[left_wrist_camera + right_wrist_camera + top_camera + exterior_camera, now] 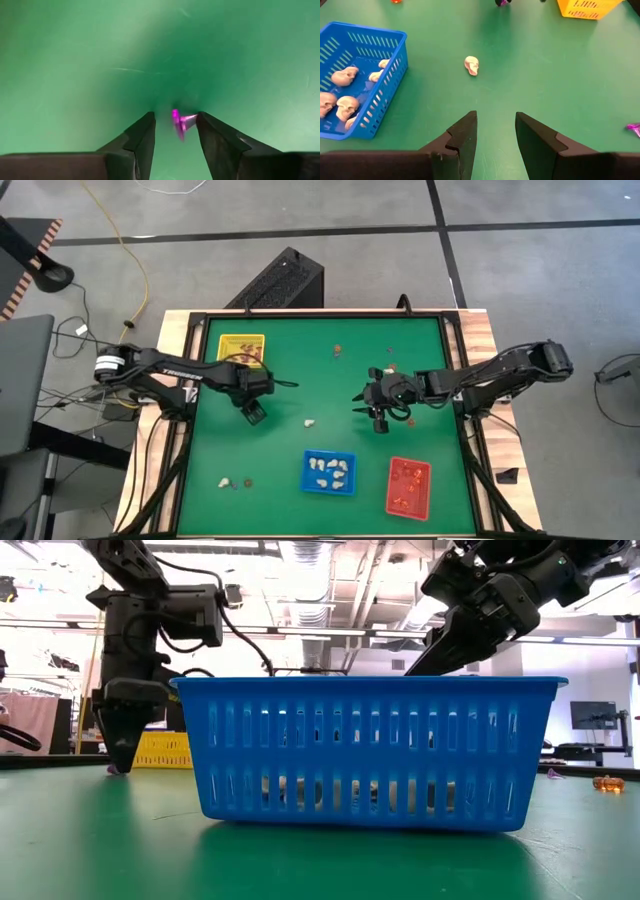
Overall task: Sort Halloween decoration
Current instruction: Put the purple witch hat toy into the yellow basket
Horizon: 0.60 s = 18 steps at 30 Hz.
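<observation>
My left gripper (255,413) is low over the green mat in front of the yellow tray (241,350). It is open, with a small purple trinket (178,122) between its fingers; the low view shows this trinket (112,769) at the fingertips on the mat. My right gripper (378,418) hangs open above the mat right of centre, holding nothing. A cream skull (471,65) (309,422) lies on the mat ahead of it, between the two grippers. The blue tray (328,472) holds several cream skulls (344,76). The red tray (408,486) holds orange-red pieces. My left gripper (175,132) points down at the mat with its fingers on either side of the purple trinket. One end of the trinket (190,118) reaches up to one finger (207,130); I cannot tell whether they touch. The trinket appears to lie on the mat.
Loose trinkets lie near the mat's far edge (338,350) and near its front left corner (225,481). A purple piece (634,128) lies beside my right gripper. An orange piece (607,783) lies on the mat to the right. The blue tray's wall (370,750) fills the low view.
</observation>
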Each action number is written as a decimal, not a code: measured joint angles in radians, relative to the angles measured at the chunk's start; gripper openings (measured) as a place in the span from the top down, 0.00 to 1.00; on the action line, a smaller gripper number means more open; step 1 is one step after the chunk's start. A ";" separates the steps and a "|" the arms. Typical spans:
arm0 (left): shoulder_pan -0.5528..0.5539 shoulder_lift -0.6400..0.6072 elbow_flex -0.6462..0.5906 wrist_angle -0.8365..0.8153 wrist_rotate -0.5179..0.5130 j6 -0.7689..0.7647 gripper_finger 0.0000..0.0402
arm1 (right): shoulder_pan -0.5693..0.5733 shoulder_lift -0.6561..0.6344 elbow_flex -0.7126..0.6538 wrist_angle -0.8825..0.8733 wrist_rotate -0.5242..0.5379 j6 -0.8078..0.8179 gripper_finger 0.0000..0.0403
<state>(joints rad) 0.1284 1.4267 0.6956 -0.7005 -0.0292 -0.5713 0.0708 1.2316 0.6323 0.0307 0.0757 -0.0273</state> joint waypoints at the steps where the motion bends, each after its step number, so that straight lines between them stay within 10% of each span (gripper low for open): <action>1: 0.000 0.013 0.001 0.004 0.004 0.001 0.67 | 0.000 0.000 0.000 0.000 0.000 0.000 0.59; 18: 0.000 -0.037 -0.004 0.039 -0.002 0.083 0.99 | 0.000 0.000 0.000 0.000 0.000 0.001 0.59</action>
<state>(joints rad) 0.1280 1.3894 0.6918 -0.6619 -0.0311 -0.4883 0.0708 1.2312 0.6323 0.0311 0.0757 -0.0261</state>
